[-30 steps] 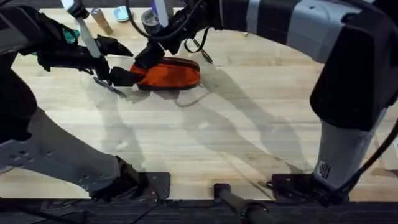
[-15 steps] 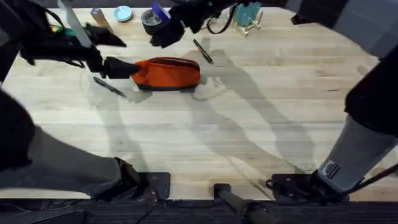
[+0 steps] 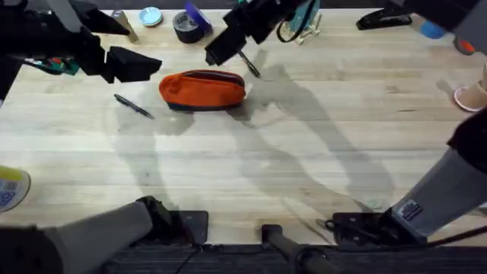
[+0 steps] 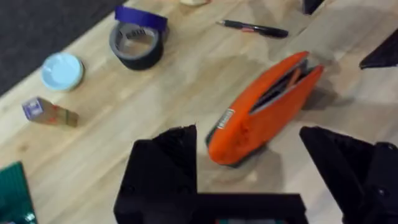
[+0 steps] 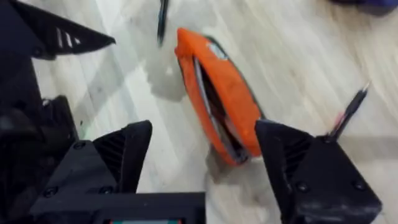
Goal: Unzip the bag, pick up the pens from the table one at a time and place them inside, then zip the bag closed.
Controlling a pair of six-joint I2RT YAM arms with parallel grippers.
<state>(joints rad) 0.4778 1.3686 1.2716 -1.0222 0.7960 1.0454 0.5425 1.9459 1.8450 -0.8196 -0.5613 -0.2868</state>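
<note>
- The bag [image 3: 202,90] lies on the table [image 3: 304,160] toward the far side, zipper open along its top [image 5: 214,99]; dark lining shows in the slit; I cannot tell whether anything is inside
- One of the pens [image 3: 133,106] lies just left of the bag; the other [image 3: 249,65] lies off its far right end; both apart from it
- Broad bare wood lies open nearer the bases; tape roll [image 3: 186,24] and a small lid [image 3: 150,16] sit by the far edge
- Left gripper [image 3: 114,65] is open, fingers spread, having drawn up and away from the bag's left end since a second ago; right gripper [image 3: 228,42], also spread and empty, has lifted off the bag
</note>
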